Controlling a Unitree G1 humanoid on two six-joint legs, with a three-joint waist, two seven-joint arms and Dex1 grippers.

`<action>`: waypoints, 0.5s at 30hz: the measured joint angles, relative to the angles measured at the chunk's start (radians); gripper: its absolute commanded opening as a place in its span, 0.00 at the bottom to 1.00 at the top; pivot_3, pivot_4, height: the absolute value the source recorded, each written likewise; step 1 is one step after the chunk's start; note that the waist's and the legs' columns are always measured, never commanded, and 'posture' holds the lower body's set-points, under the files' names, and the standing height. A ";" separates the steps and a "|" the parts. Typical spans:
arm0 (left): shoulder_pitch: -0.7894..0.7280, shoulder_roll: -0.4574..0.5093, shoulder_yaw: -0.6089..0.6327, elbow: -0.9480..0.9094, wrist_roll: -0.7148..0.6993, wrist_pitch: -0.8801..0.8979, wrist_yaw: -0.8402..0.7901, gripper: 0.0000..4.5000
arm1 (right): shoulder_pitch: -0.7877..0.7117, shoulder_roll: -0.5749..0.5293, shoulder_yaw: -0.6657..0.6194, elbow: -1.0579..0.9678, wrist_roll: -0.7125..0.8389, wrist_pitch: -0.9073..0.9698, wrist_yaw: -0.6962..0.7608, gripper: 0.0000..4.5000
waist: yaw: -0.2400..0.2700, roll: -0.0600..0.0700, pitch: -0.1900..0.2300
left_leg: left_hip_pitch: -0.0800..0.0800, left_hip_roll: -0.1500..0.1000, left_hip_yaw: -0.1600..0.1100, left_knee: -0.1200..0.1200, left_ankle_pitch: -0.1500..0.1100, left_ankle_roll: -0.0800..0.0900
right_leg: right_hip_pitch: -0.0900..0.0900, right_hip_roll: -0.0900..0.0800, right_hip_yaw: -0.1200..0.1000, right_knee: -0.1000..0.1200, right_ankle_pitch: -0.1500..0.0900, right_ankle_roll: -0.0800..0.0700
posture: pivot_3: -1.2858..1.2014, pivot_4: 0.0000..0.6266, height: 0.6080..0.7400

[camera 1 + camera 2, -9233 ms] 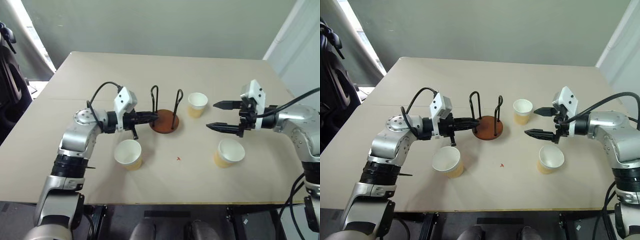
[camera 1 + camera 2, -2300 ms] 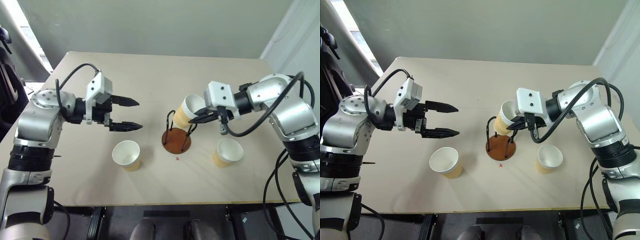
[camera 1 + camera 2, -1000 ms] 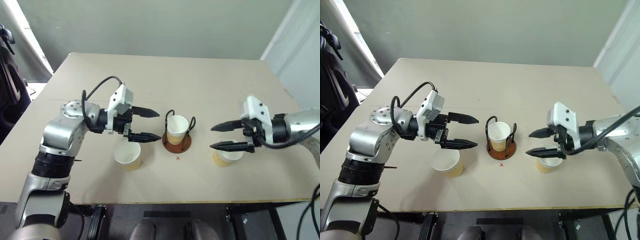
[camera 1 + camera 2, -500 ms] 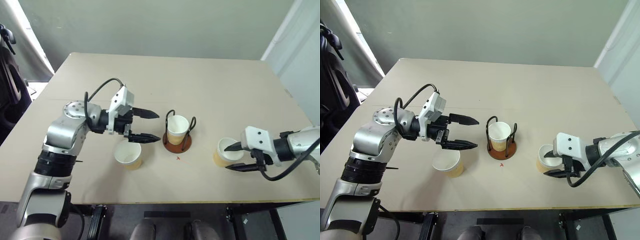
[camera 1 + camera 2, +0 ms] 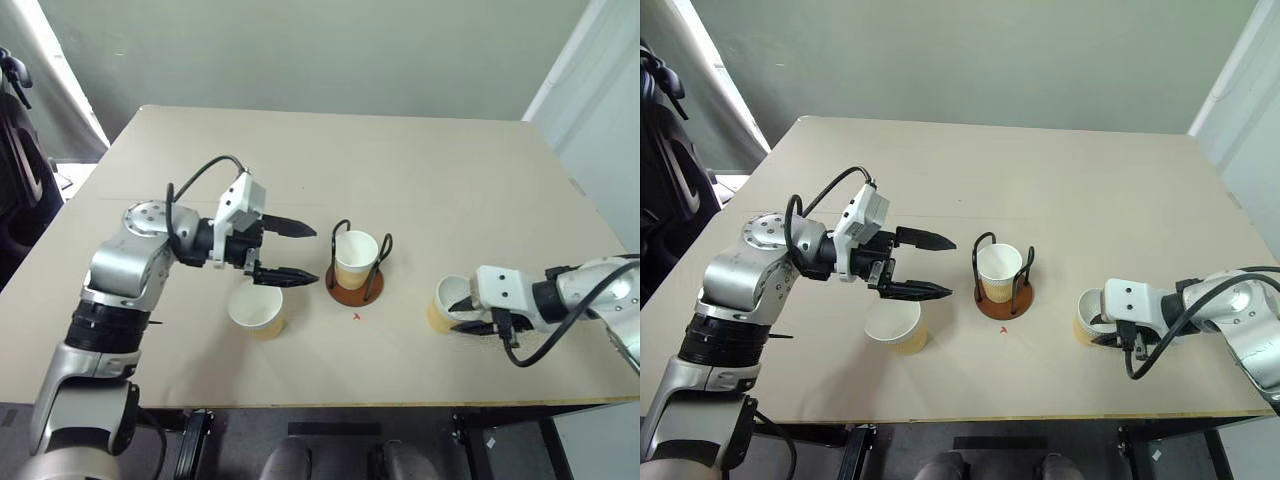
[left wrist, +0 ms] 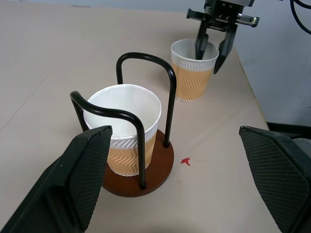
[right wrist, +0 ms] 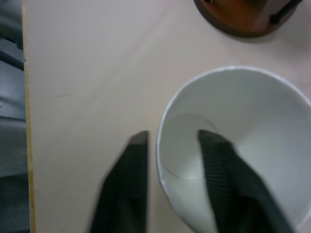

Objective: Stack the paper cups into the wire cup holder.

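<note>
standing: three paper cups (image 5: 356, 258) (image 5: 256, 310) (image 5: 448, 303), one inside the one wire cup holder (image 5: 354, 283).

A beige table (image 5: 420, 150) fills the middle of the room, a thin seam line running across its top. Behind it stands a plain grey-green wall (image 5: 300, 50). A white curtain (image 5: 590, 90) hangs at the right, and a dark chair (image 5: 18, 170) sits at the left
</note>
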 measured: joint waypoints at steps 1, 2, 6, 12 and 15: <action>0.000 0.001 0.000 0.000 0.000 -0.001 0.000 1.00 | -0.001 0.002 0.000 0.000 0.002 0.002 0.002 0.01 | 0.000 0.000 0.000 | 0.000 0.000 0.000 0.000 0.000 0.000 | 0.000 0.000 0.000 0.000 0.000 0.000 | 0.52 0.24 1.00; 0.000 0.002 0.000 0.000 0.001 -0.001 0.000 1.00 | -0.003 0.002 0.000 0.000 0.002 0.005 0.003 0.01 | 0.000 0.000 0.000 | 0.000 0.000 0.000 0.000 0.000 0.000 | 0.000 0.000 0.000 0.000 0.000 0.000 | 0.52 0.24 1.00; 0.000 0.003 0.000 0.001 0.005 -0.006 -0.002 1.00 | -0.019 0.004 0.000 0.008 0.003 0.006 0.012 0.01 | 0.000 0.000 0.000 | 0.000 0.000 0.000 0.000 0.000 0.000 | 0.000 0.000 0.000 0.000 0.000 0.000 | 0.52 0.24 1.00; 0.000 0.004 0.000 0.004 0.020 -0.014 -0.003 1.00 | -0.072 0.026 0.000 0.027 0.019 0.030 0.023 0.01 | -0.002 0.000 0.000 | 0.000 0.000 0.000 0.000 0.000 0.000 | 0.000 0.000 0.000 0.000 0.000 0.000 | 0.52 0.24 1.00; -0.001 0.005 0.000 0.006 0.021 -0.017 -0.004 1.00 | -0.143 0.044 -0.002 0.041 0.036 0.056 0.022 0.01 | -0.003 0.000 0.000 | 0.000 0.000 0.000 0.000 0.000 0.000 | 0.000 0.000 0.000 0.000 0.000 0.000 | 0.52 0.24 1.00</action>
